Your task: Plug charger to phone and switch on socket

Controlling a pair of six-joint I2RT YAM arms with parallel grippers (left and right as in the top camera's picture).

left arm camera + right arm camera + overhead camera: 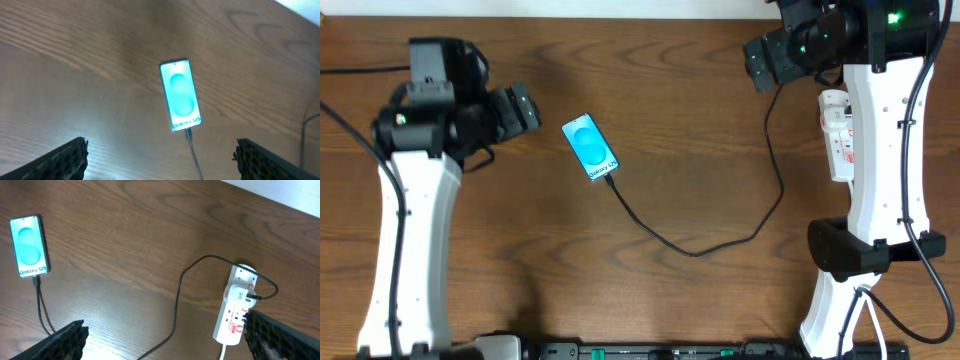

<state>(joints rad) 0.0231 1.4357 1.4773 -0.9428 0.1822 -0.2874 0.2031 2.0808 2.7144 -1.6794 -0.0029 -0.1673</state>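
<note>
While both arms hang above the table [650,70] holding nothing, the left gripper [160,147] has its jaws spread wide. The phone [180,95] lies flat straight ahead of them, roughly midway between the lines of the two fingers [65,160] and well apart from both. Its cyan screen is lit, with dark text along the edge nearest the jaws. The charger [194,156] meets that edge at its middle, and its thin black cable runs back toward the gap between the fingers. Only bare wood and that cable lie between the left jaws and the phone. The right gripper [165,322] is likewise wide open. The socket [235,311] lies just beside the finger on the right of its wrist view, with the cable's other end plugged into its top face near the rounded end. From there the cable loops out and sweeps across ahead of the right jaws toward the phone, far off ahead and to their left. Red marks show on the strip, but whether a switch is on I cannot tell. A white cord [222,354] leaves the socket's near end. The surface is dark brown wood grain, and a pale strip [300,195] runs beyond its far edge.
</note>
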